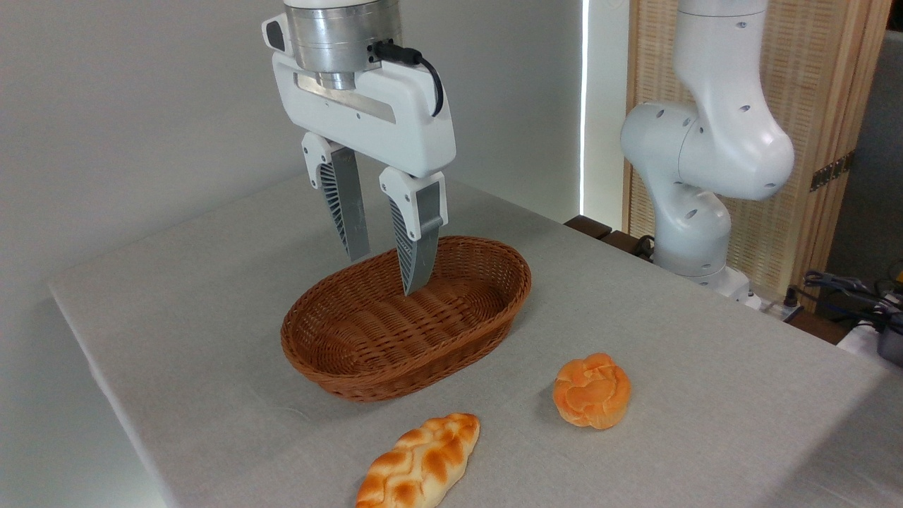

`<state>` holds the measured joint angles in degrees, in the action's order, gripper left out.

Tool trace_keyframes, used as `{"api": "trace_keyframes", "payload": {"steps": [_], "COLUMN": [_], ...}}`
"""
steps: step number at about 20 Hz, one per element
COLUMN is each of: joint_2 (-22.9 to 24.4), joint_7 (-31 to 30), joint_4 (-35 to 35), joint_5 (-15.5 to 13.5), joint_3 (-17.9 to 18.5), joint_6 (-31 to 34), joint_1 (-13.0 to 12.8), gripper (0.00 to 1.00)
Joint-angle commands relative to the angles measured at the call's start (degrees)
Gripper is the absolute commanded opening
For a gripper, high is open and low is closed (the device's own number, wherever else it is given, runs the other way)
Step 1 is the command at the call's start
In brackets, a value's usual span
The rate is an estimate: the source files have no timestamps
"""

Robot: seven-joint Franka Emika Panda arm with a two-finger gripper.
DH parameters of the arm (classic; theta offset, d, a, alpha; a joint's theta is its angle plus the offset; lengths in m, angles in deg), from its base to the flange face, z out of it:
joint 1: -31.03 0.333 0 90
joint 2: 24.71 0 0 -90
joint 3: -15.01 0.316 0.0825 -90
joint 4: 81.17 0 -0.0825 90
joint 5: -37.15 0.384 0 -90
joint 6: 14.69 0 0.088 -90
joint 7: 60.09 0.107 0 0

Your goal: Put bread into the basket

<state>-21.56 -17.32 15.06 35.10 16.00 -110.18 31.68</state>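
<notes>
Hanging in the upper middle of the frame, our gripper (388,271) is spread fully, its two ribbed fingers (343,204) apart with nothing between them; we hold nothing and, as far as we can tell, touch nothing. The fingertips sit in front of the far rim of the basket (338,370), which lies empty at the centre of the frame on the grey table (705,423).

The bread (421,463) lies flat at the lower middle edge, near the basket's front wall but apart from it, its long axis running diagonally toward the upper right. A round bun (592,390) sits to its right, well clear.

We judge the loaf light and somewhat soft, its glossy crust perhaps a little slippery. We would take it across its narrow width at mid-length, jaws turned square to the long axis, squeezing gently. The present opening is already the widest.
</notes>
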Motion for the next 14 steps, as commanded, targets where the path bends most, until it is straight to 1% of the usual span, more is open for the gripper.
{"api": "trace_keyframes", "payload": {"steps": [1, 9, 11, 12, 14], "joint_2": [0.02, 0.02, -0.50, -0.86, -1.21], "joint_7": [0.74, 1.00, 0.92, 1.00, 1.00], "joint_4": [-0.69, -0.52, -0.43, 0.27, 4.91], "joint_5": [-0.32, -0.32, -0.32, 0.03, 0.47], "joint_3": [0.77, 0.77, 0.77, 0.77, 0.86], "joint_6": [1.27, 1.19, 0.05, -1.17, -6.78], "joint_1": [-0.38, -0.38, -0.38, -0.47, -0.38], "gripper": [1.00, 1.00, 1.00, 1.00, 1.00]}}
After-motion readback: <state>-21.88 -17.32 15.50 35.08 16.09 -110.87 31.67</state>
